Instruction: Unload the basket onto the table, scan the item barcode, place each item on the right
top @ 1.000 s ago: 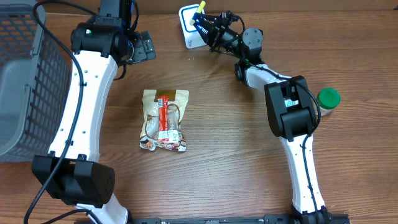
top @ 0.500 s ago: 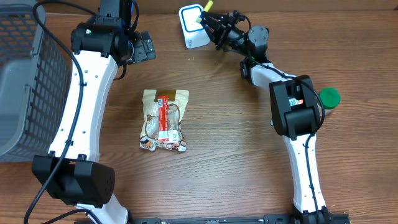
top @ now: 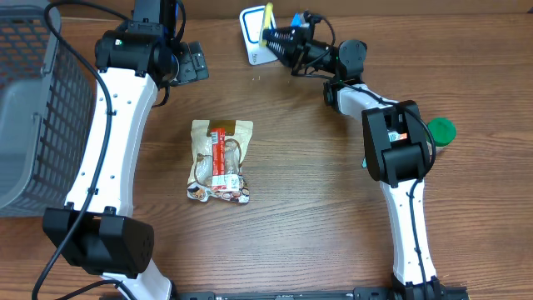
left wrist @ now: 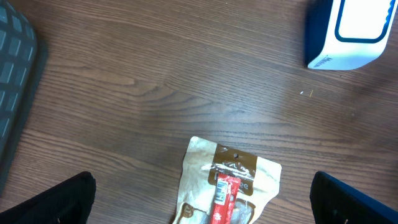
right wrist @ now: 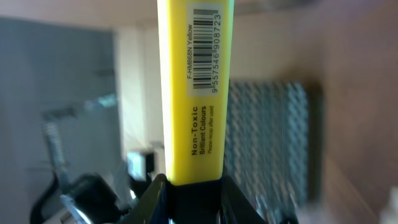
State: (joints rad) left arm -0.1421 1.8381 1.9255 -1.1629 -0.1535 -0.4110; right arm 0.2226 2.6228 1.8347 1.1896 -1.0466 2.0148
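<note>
Across the wooden table (top: 300,225), seen from overhead, items run from largest to smallest. At the left edge stands a grey mesh basket (top: 33,100), cut off by the frame, so its contents cannot be read. Near the far edge the left gripper (top: 193,62) hangs released, jaws wide apart and holding nothing, parked clear of the work. A printed snack packet (top: 220,161) lies flat near the table's middle, untouched and probably waiting its turn. At the far edge sits the white-and-blue barcode scanner (top: 252,37), its face partly covered by the right arm's load. A green-lidded jar (top: 440,132) stands at the right edge, half hidden behind the right arm. The right gripper (top: 287,42) is clenched on a yellow highlighter (top: 266,18), which it holds over the scanner, evidently to present the code. The barcode label (right wrist: 204,50) faces the wrist camera; whether it also faces the scanner window cannot be told. Everything behind the pen is blurred.
</note>
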